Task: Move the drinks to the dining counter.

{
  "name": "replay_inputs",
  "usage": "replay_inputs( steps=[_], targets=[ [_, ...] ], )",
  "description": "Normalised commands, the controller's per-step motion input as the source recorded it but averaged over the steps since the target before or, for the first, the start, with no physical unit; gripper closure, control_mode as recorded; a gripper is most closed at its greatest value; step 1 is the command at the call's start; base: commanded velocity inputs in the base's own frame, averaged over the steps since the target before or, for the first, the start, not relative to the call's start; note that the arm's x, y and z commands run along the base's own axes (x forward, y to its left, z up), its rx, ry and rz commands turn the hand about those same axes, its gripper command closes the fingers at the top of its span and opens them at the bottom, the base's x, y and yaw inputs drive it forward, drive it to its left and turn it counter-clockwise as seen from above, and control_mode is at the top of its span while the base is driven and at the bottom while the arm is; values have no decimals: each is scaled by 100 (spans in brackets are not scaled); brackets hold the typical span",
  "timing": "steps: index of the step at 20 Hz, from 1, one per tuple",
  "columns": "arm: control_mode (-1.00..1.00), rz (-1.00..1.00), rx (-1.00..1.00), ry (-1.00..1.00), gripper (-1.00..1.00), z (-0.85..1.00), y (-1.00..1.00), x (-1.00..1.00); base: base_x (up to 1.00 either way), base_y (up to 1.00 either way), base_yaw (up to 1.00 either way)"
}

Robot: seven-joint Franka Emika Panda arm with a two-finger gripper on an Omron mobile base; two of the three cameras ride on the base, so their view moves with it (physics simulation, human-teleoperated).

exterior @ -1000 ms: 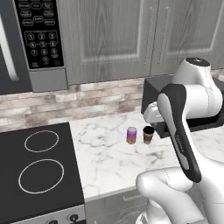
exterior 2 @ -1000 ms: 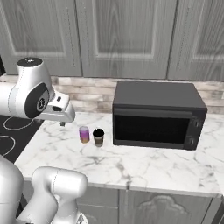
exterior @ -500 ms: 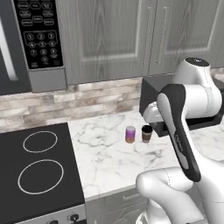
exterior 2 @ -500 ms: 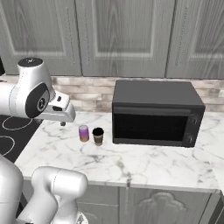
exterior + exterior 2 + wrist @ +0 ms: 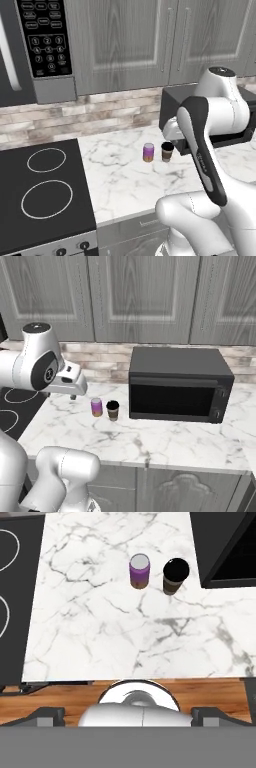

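Note:
The two drinks stand side by side on the marble worktop (image 5: 125, 175), just left of the black countertop microwave. One is a purple-to-orange can (image 5: 148, 152) (image 5: 96, 406) (image 5: 139, 571) with a silver top. The other, to its right, is a brown cup (image 5: 167, 151) (image 5: 113, 410) (image 5: 175, 575) with a black lid. My gripper (image 5: 73, 397) (image 5: 128, 714) hangs open above the worktop, a little left of the can and clear of both drinks, with nothing between its fingertips (image 5: 48, 714). The dining counter is out of view.
The black countertop microwave (image 5: 177, 383) (image 5: 172, 107) stands close to the cup's right. A black stove (image 5: 40, 195) (image 5: 10, 597) borders the worktop on the left, under a wall microwave (image 5: 35, 45). Grey cabinets (image 5: 145, 296) hang above. The wooden floor (image 5: 60, 694) shows past the worktop's front edge.

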Motion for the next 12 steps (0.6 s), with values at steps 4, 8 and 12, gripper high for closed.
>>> replay_inputs(
  steps=[4,8,12],
  targets=[
    [-100,0,0,0,-100,-18,0,19,0,0,0],
    [-100,0,0,-1,-100,-24,0,5,0,0,0],
    [-100,0,0,-5,-100,-22,0,0,0,0,0]
  ],
)
